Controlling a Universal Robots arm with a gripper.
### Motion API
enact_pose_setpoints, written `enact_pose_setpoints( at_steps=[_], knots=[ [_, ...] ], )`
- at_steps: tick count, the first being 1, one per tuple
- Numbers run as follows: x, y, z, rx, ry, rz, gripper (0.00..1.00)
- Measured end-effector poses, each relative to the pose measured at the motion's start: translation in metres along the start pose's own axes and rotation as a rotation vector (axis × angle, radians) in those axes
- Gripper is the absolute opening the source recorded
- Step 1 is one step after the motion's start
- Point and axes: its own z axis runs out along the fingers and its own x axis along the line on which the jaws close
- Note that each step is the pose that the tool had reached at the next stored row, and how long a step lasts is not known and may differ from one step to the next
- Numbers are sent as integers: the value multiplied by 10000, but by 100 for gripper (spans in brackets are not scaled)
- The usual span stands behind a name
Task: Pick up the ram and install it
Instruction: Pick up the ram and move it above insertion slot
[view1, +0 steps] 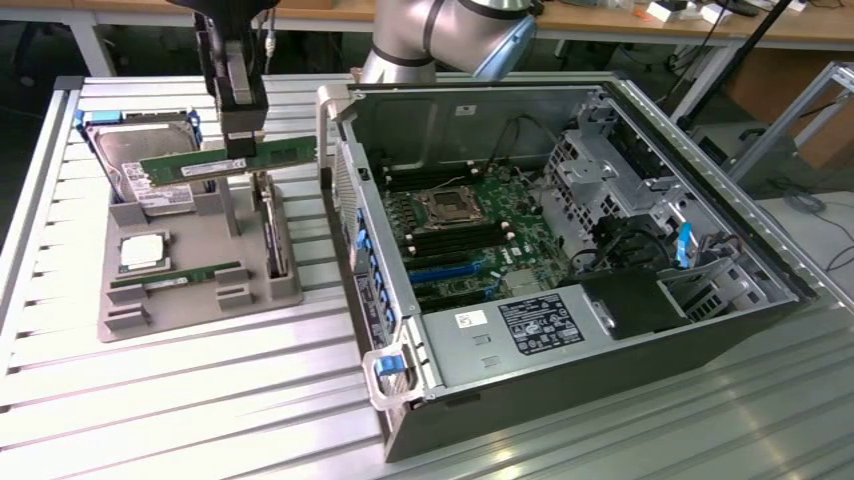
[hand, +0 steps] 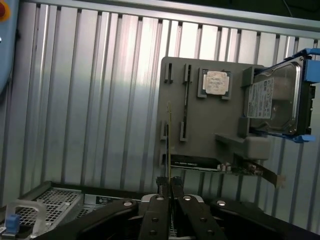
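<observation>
Pincer (hand: 170, 184) nearly closed, clamped on the ram (view1: 187, 166), which hangs level above the grey tray (view1: 194, 238)

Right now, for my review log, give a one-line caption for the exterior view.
Gripper holds the ram in the air above the grey parts tray, beside the open computer case.

Bright light, seemingly overhead, glares off the table (hand: 90, 100).
</observation>
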Motion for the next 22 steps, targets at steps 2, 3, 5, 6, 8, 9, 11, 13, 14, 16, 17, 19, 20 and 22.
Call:
enact_pose_setpoints(
  at_steps=[2,3,5,6,8,9,11,13,14,16,17,19,20,22],
  knots=[
    [5,-41,-2,0,0,0,13],
    [6,-54,-2,0,0,0,13],
    [10,-86,-4,0,1,0,13],
    [12,-107,-4,0,0,0,13],
    [16,-137,-6,0,0,0,13],
    [17,-148,-6,0,0,0,13],
    [22,-194,-8,0,-1,0,13],
    [31,-270,-12,0,0,0,13],
    [34,-296,-12,0,0,0,13],
    [40,-345,-14,0,0,0,13],
    [42,-367,-15,0,0,0,13],
    [45,-397,-17,0,0,0,13],
    [49,-425,-18,0,0,0,13],
    [53,-460,-20,0,0,0,13]
  ],
)
